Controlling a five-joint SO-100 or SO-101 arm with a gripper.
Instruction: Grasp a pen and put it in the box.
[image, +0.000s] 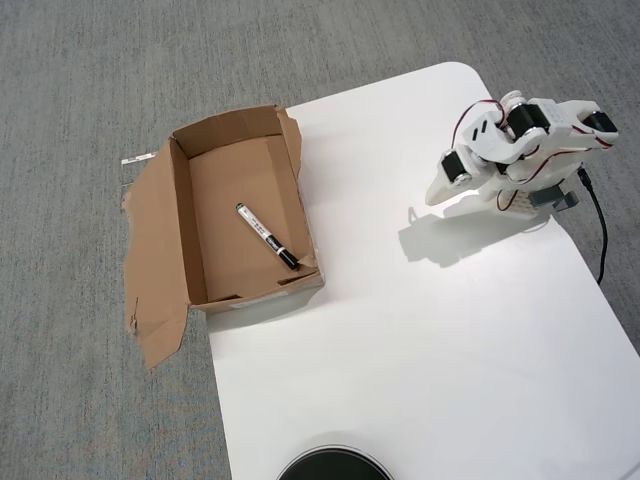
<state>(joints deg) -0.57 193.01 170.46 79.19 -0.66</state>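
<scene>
- Grey carpet (90, 70) fills the overhead view around a white table (420, 340), whose rounded corner sits near twelve o'clock and whose left edge runs down toward six o'clock.
- We see the box (180, 215), brown cardboard with low walls, at about nine o'clock of the table, straddling the table's left edge so that part overhangs the carpet.
- We see its wide torn flap (150, 280) sticking out above the carpet on the box's left side.
- We find the pen (266, 236) lying flat on the box floor, in the right half, near the lower right corner.
- We read its long axis as a diagonal from ten o'clock to four o'clock, with the black cap at the four o'clock end, close to the box's near wall.
- We see bare cardboard floor to the left of and above the pen, and bare tabletop between the box and the arm.
- We see the arm (520, 140) folded at about two o'clock, near the table's right edge, well apart from the box.
- We cannot tell whether the gripper (437, 195) is spread or closed; nothing shows in it.
- We note a black cable (600, 235) at the right edge and a dark round object (333, 465) at six o'clock.
</scene>
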